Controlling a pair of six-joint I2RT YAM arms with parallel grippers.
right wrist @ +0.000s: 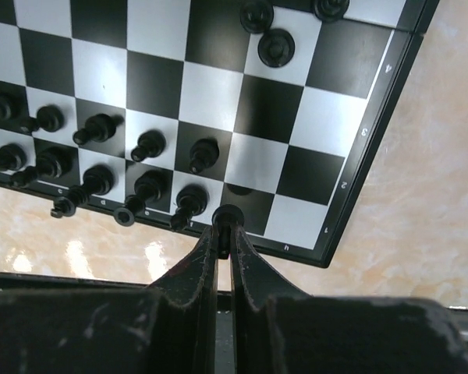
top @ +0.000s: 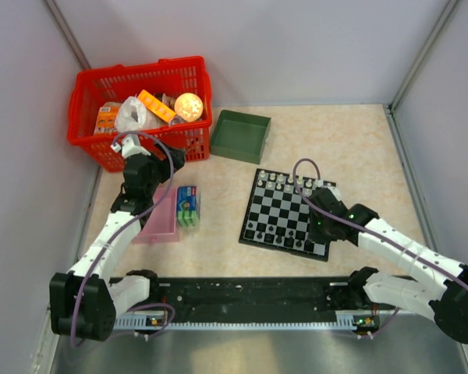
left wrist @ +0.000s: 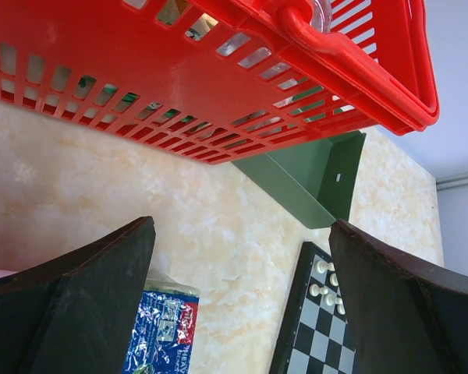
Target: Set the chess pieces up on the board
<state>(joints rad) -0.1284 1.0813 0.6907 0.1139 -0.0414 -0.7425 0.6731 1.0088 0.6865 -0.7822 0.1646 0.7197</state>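
The board (top: 285, 210) lies at mid-table, with white chess pieces (top: 285, 181) along its far rows and black chess pieces (top: 257, 231) along its near rows. My right gripper (top: 321, 226) hangs over the board's near right corner. In the right wrist view my right gripper (right wrist: 226, 234) is shut on a black chess piece (right wrist: 228, 216) just above the board's (right wrist: 210, 86) edge row. Black pieces (right wrist: 148, 144) stand to its left, and three more (right wrist: 274, 47) sit further out. My left gripper (left wrist: 242, 257) is open and empty beside the basket, left of the board (left wrist: 312, 335).
A red basket (top: 140, 109) of oddments stands at the far left, close in front of the left wrist (left wrist: 218, 78). A green tray (top: 240, 134) sits to its right. A pink tray (top: 160, 222) and a blue packet (top: 188, 206) lie left of the board.
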